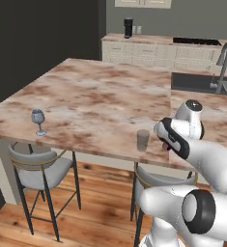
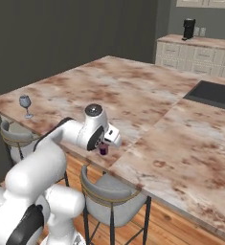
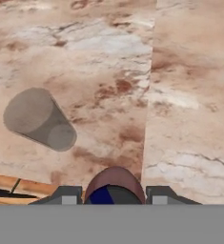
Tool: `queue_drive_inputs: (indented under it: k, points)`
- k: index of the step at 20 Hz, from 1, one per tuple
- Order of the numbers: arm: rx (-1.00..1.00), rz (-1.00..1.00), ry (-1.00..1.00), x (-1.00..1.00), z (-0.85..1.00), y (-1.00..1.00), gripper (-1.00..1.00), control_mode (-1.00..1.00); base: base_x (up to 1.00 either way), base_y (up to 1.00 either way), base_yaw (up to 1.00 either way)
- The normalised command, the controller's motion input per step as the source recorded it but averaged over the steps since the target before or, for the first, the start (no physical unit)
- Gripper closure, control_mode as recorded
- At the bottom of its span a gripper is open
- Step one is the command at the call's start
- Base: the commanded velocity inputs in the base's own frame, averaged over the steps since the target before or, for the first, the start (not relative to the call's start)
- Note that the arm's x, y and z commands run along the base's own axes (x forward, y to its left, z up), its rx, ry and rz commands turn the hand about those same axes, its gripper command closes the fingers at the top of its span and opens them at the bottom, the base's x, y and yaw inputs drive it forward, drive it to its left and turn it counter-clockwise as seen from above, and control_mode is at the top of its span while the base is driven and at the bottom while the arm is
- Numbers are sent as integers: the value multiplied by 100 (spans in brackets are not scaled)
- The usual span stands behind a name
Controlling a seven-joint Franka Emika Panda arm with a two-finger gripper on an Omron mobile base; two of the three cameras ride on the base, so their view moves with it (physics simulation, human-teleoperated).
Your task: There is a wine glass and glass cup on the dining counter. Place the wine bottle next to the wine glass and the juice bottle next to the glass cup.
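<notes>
Marbled dining counter (image 1: 95, 91), stools below. Gripper (image 3: 114, 196) above near edge, jaws partly closed on juice bottle (image 3: 114, 183), purple cap up. Glass cup (image 3: 39, 119) just beside, apart. Wine glass (image 1: 38, 120) far corner. Risks: bottle set too near edge tips off; sideways drift knocks cup.

My left base camera sits behind the arm and looks forward and down across the dining counter (image 1: 100, 91) toward the back cabinets. The right base camera frames that same counter and the wine glass (image 2: 25, 105) from the other side. My hand camera looks steeply down, close above the glass cup (image 3: 39, 119).
</notes>
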Motion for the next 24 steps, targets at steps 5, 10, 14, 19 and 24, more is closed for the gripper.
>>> queue_drive_inputs:
  k: [5,10,14,19,24]
  points:
    - [-3,6,0,19,-27,0,100,-100,0,0,0]
    - [0,8,0,18,-22,0,100,-100,0,0,0]
    - [0,8,-3,19,-19,0,100,-100,0,0,0]
    - [-2,5,-4,13,-15,0,100,-100,0,0,0]
    - [-2,4,-6,9,-16,0,100,-100,0,0,0]
